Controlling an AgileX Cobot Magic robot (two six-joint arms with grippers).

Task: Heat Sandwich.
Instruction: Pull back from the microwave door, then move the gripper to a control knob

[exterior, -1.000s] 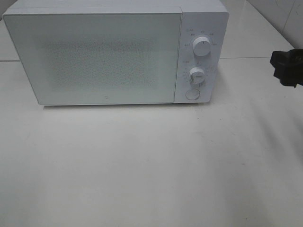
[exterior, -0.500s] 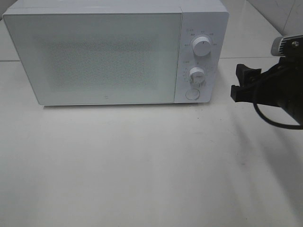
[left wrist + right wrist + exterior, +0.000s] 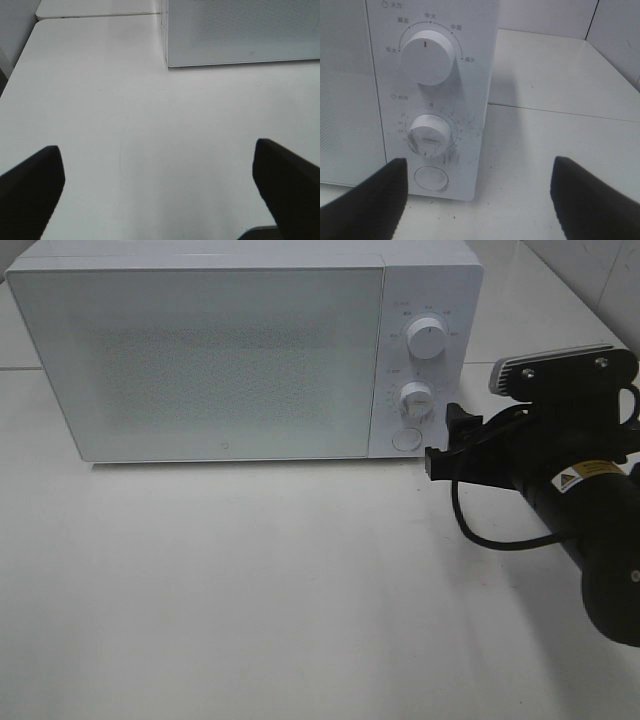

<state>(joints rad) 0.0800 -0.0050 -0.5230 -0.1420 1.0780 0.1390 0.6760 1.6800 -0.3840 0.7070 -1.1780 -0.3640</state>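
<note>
Microwave, right end effector alongside

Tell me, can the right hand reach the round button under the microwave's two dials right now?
Probably yes. The right hand is open and sits just beside the round button, with only bare tabletop below and nothing between them.

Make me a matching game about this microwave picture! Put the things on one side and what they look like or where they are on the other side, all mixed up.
Things:
1. microwave door
2. upper knob
3. round button
4. right gripper

Descriptions:
A. jaws open, nothing between them
B. shut
C. lowest on the control panel
D. has a red line on it

Pairs: 1-B, 2-D, 3-C, 4-A
</note>
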